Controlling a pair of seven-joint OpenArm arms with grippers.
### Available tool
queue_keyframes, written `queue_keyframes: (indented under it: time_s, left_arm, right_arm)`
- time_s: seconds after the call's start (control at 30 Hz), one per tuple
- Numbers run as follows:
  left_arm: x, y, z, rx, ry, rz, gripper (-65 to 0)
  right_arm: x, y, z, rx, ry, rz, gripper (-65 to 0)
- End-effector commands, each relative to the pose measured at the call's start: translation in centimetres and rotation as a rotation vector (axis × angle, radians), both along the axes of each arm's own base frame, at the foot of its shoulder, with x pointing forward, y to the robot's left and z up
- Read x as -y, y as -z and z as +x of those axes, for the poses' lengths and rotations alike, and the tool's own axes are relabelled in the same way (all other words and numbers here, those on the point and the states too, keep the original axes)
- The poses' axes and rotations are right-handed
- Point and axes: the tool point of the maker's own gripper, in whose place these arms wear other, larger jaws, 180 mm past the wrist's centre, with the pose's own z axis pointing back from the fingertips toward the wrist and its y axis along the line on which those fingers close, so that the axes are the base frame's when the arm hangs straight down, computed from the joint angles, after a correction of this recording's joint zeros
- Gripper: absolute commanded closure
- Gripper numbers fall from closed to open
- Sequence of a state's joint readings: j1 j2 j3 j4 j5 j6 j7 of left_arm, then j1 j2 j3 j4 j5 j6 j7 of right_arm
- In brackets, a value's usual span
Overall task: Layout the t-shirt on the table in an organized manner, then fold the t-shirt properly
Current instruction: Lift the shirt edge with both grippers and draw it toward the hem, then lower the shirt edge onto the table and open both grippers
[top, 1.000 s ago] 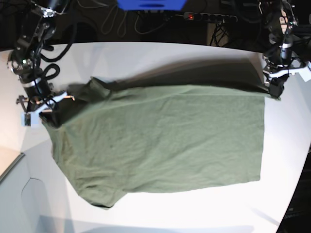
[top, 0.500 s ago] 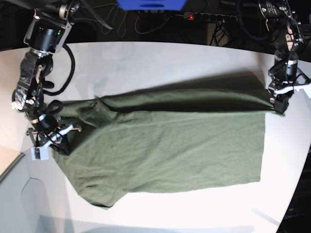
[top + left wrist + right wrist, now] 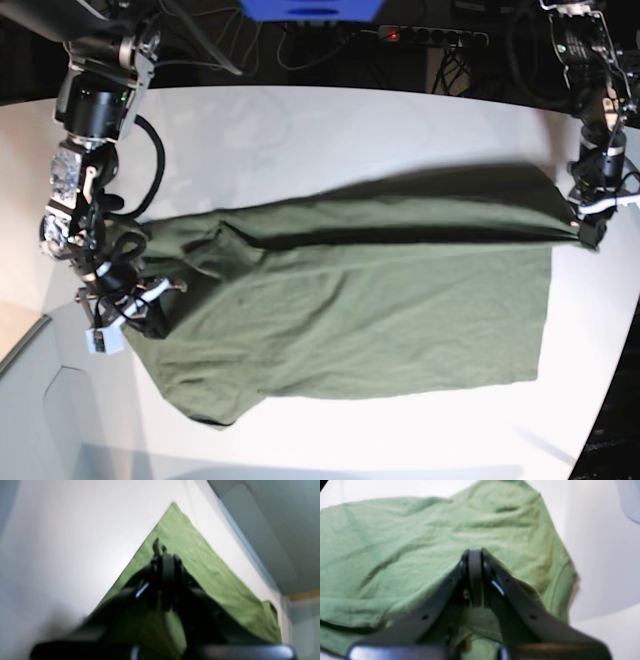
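t-shirt (image 3: 350, 300): soft matt olive cloth, creased | table (image 3: 330, 130): smooth matt white

The table (image 3: 330, 120) is carrying one thing, the shirt (image 3: 350, 310), which is lying spread across its middle. The white top is showing bare on all sides of the cloth. Below the jaws on both sides, most of the shirt is resting flat, its hem edge lying straight beneath the left jaws. The far edge is lifting off the top between the two jaws, casting a dark shadow band along the cloth.
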State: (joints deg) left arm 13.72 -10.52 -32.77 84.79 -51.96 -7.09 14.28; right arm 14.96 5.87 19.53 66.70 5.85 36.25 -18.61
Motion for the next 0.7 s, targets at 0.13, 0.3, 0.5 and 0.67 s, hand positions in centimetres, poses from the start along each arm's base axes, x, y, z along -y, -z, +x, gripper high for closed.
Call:
queue_keyframes:
  time_s: [0.13,0.3,0.5,0.67]
  left_arm:
    - [-0.5,-1.2,0.7,0.040,-0.002,0.017,-0.1]
    - [-0.6,-1.1,1.1,0.043,-0.006,0.011,-0.1]
    - [-0.7,-0.6,1.3,0.034,-0.012,-0.001,-0.1]
    - [-0.5,-0.9,1.8,0.046,-0.007,-0.002,-0.1]
  right_arm:
    - [0.1,-2.2,1.2,0.070,-0.008,0.005,0.0]
    - [0.1,-2.3,1.2,0.071,-0.008,0.005,0.0]
    - [0.1,-2.5,1.4,0.076,-0.008,0.005,0.0]
    - [0.1,-2.3,1.3,0.070,-0.008,0.004,0.0]
